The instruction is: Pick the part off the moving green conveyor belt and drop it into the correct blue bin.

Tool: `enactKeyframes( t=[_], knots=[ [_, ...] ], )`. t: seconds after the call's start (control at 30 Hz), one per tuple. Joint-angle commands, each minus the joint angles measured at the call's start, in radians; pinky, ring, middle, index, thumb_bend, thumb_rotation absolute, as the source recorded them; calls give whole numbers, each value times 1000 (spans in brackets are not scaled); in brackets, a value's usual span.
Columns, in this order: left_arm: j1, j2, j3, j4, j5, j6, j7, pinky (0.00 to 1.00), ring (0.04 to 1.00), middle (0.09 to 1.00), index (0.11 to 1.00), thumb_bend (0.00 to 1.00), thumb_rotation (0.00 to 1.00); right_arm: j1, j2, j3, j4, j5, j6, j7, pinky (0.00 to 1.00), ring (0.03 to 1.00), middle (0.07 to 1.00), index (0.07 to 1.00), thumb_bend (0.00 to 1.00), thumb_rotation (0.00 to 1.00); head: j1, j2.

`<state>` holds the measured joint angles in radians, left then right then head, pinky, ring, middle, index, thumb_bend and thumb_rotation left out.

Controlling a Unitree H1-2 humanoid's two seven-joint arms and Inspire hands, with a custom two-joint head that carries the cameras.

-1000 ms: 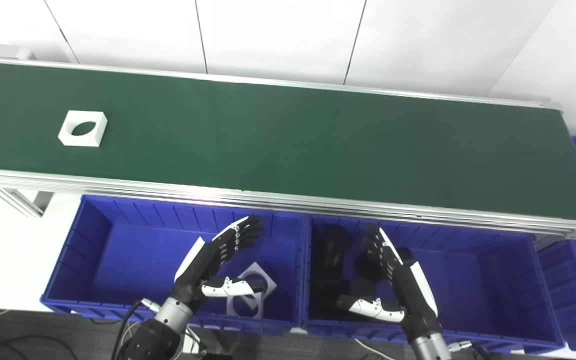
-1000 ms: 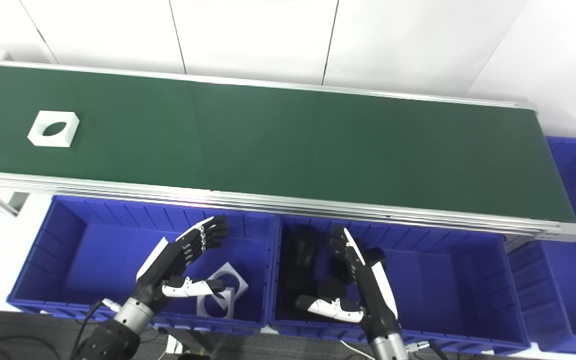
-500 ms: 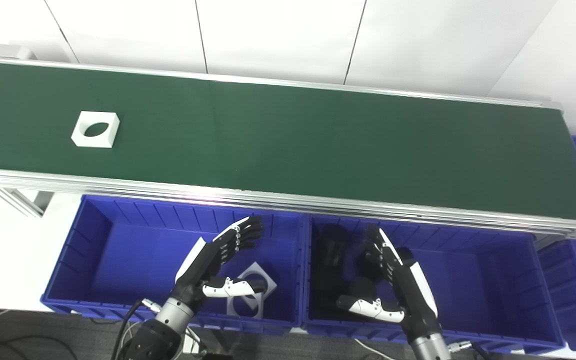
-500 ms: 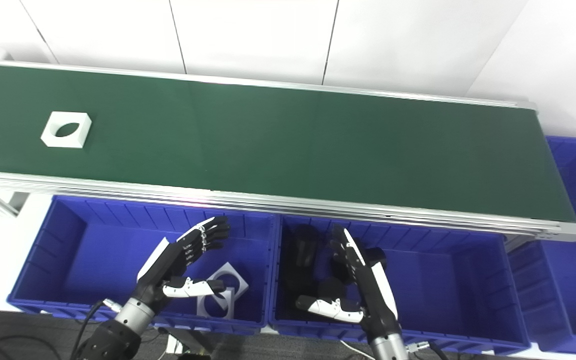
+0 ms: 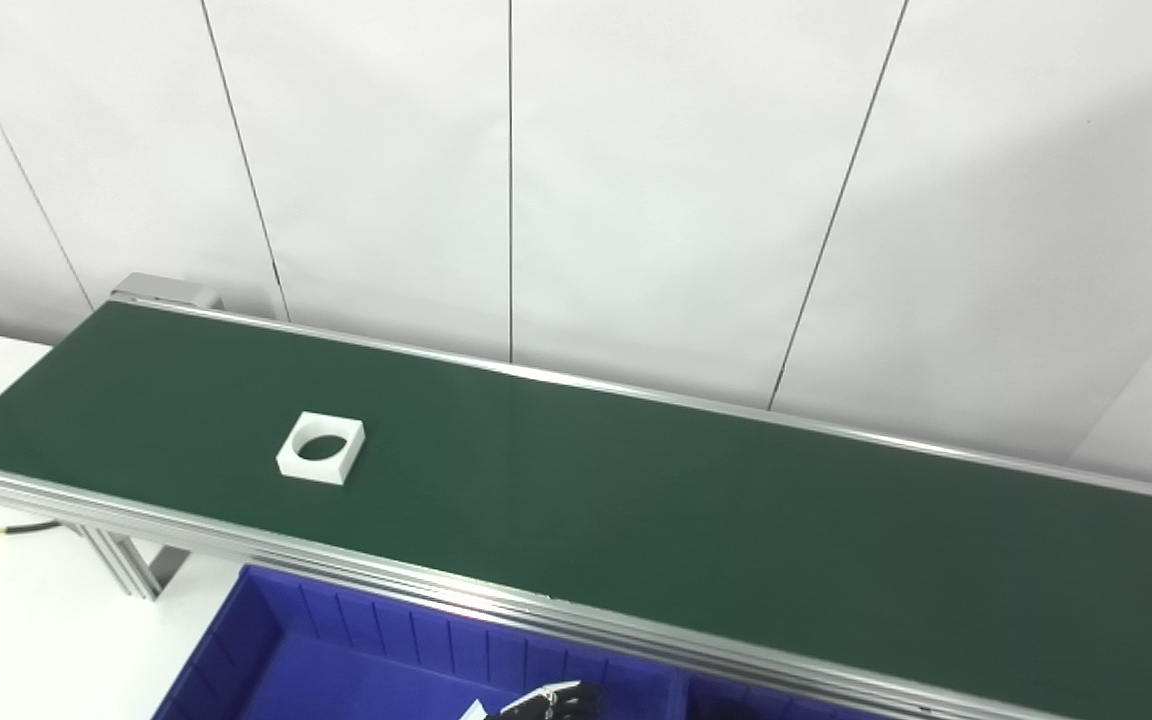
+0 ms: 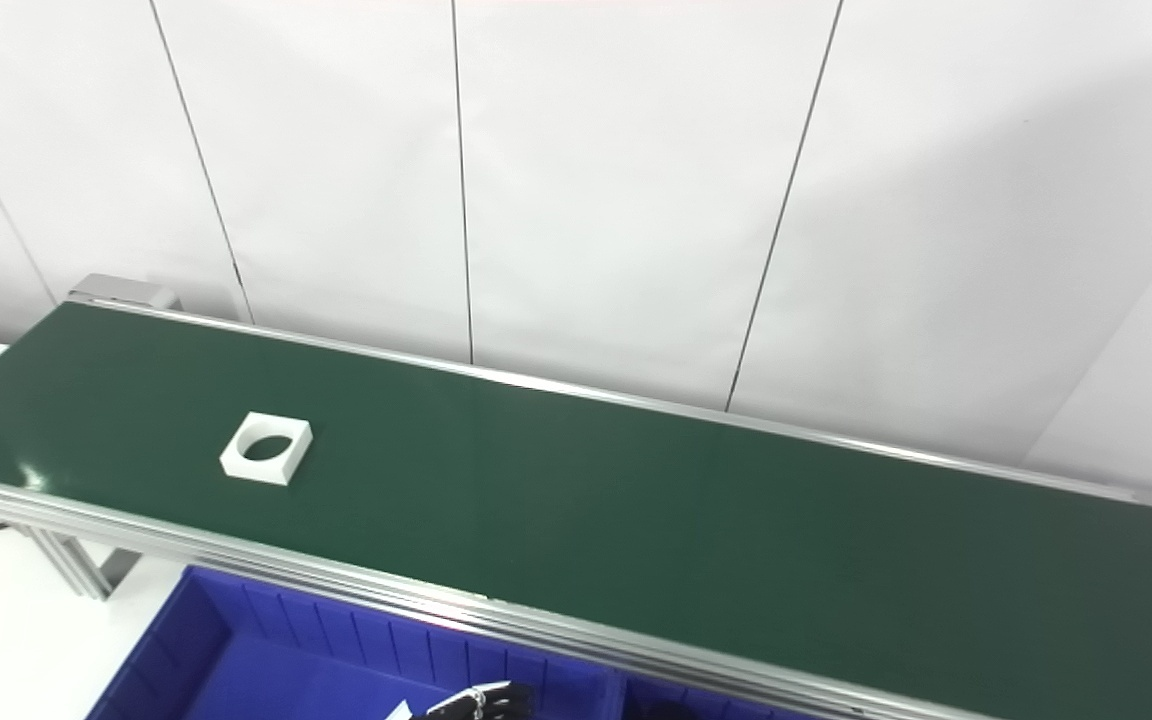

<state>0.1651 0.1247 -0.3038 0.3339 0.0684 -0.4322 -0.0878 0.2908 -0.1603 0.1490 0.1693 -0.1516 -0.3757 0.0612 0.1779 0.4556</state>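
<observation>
Left hand (image 5: pixel 548 704) cut off at the bottom edge, only fingertips showing, blue bin (image 5: pixel 336 660) cropped, right hand out of sight

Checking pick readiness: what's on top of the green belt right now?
One white square part with a round hole lies on the green belt, near its left end. Nothing else on it.

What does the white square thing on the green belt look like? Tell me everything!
The white part is a flat, chunky square block with a big round hole through its middle, so the green shows inside. It looks like smooth, matte plastic. It lies flat on the green conveyor belt, toward the belt's left end and closer to the near metal rail than the far one, turned slightly askew to the belt's edges. Only the belt touches it; no hand is near it.
</observation>
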Motion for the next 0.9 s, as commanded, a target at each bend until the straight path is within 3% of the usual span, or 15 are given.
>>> enactKeyframes(
  t=[0.0,0.13,0.27,0.37,0.5,0.6,0.87],
  knots=[
    [-15,-2,-2,-44,-14,-38,28,737,790,812,812,944,332,-6,2,-5,-20,4,-31,-1,953,967,970,1000,800,336,1,-2],
    [-18,10,-22,-113,21,-38,137,717,772,783,787,968,328,-13,4,-3,-10,5,-38,0,957,973,976,1000,787,318,1,1],
    [-35,39,-23,-230,20,-38,189,724,776,778,780,990,348,-20,5,-3,-6,17,-46,7,961,974,978,1000,769,284,-3,7],
    [-72,72,-5,-322,30,-38,222,738,780,793,796,941,349,-27,10,-4,5,15,-61,4,951,957,967,997,763,276,-6,8],
    [-153,105,30,-394,91,-38,321,772,795,804,811,843,307,-40,15,-5,23,13,-85,-5,924,934,953,987,769,290,-22,23],
    [-184,115,60,-404,96,-38,329,784,816,825,835,781,309,-45,12,3,24,24,-93,1,928,938,955,991,761,296,-51,34],
    [-306,158,186,-343,32,-22,215,810,860,870,874,779,280,-49,10,19,7,-3,-93,-22,906,922,942,975,817,354,-130,87]
  ],
)
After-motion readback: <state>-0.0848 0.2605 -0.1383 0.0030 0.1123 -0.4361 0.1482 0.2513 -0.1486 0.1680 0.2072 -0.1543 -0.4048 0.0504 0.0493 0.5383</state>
